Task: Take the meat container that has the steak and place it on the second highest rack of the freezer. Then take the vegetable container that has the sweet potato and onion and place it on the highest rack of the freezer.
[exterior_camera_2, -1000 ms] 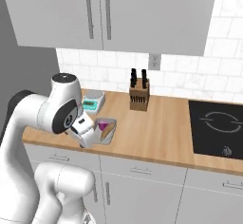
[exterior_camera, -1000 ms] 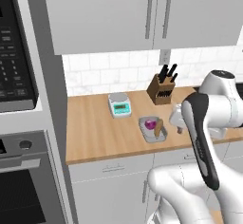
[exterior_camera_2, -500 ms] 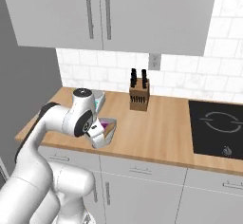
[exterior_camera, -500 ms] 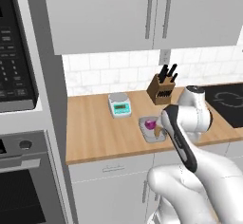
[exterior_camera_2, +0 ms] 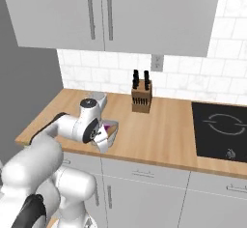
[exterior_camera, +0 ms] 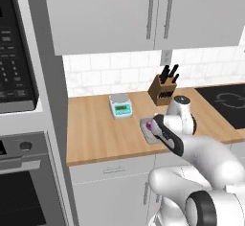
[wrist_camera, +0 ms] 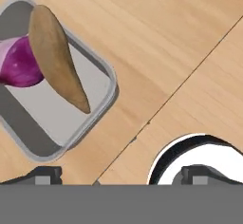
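The vegetable container (wrist_camera: 52, 123) is a shallow grey tray on the wooden counter. In it a tan sweet potato (wrist_camera: 54, 57) leans over a purple onion (wrist_camera: 19, 69). My gripper (wrist_camera: 124, 175) hovers open just beside the tray's corner, over bare wood, with nothing between its fingers. From the base, the tray (exterior_camera: 146, 129) lies near the counter's front edge. The onion (exterior_camera_2: 107, 123) peeks out behind my hand, and the gripper (exterior_camera_2: 102, 144) sits low at the tray's near side. The meat container with the steak and the freezer are out of view.
Behind the tray stand a small kitchen scale (exterior_camera: 120, 106) and a knife block (exterior_camera: 164, 88). A black cooktop (exterior_camera_2: 222, 125) lies to the right. The black microwave (exterior_camera: 14, 67) and oven column rises at the left. Wall cabinets (exterior_camera_2: 111, 14) hang overhead.
The arm has swung down and toward the tray, bringing the hand from higher at the counter's front down low beside the container. The jaws stayed open.
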Robot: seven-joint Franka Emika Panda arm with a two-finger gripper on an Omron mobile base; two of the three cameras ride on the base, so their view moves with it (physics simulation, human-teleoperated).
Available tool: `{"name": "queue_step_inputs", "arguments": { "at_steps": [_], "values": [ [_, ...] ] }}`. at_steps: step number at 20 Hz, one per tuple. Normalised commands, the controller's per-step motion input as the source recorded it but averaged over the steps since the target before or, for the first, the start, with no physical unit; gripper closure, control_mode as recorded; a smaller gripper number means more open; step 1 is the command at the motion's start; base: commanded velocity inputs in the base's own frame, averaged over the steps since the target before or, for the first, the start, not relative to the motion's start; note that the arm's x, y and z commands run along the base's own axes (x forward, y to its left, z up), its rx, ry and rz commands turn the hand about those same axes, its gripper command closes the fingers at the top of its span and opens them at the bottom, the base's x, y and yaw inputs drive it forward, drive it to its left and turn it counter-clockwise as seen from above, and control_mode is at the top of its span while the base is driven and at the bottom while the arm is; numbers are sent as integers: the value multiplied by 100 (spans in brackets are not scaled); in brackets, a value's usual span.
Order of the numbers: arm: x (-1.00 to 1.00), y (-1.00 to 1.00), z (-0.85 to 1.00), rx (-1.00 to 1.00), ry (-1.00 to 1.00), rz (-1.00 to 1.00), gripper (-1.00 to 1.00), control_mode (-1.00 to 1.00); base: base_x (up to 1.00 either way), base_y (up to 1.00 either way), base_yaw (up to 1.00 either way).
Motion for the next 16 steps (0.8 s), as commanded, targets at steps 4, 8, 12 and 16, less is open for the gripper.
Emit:
{"name": "queue_step_inputs", "arguments": {
  "at_steps": [4, 8, 12, 16],
  "values": [
    [85, 0, -26, 0, 17, -11, -100, -100, 0, 0, 0],
    [64, 0, -26, 0, 18, -6, -100, -100, 0, 0, 0],
    [13, 0, -36, 0, 2, -3, -100, -100, 0, 0, 0],
    [-7, 0, -50, 0, -2, -2, -100, -100, 0, 0, 0]
  ]
}}
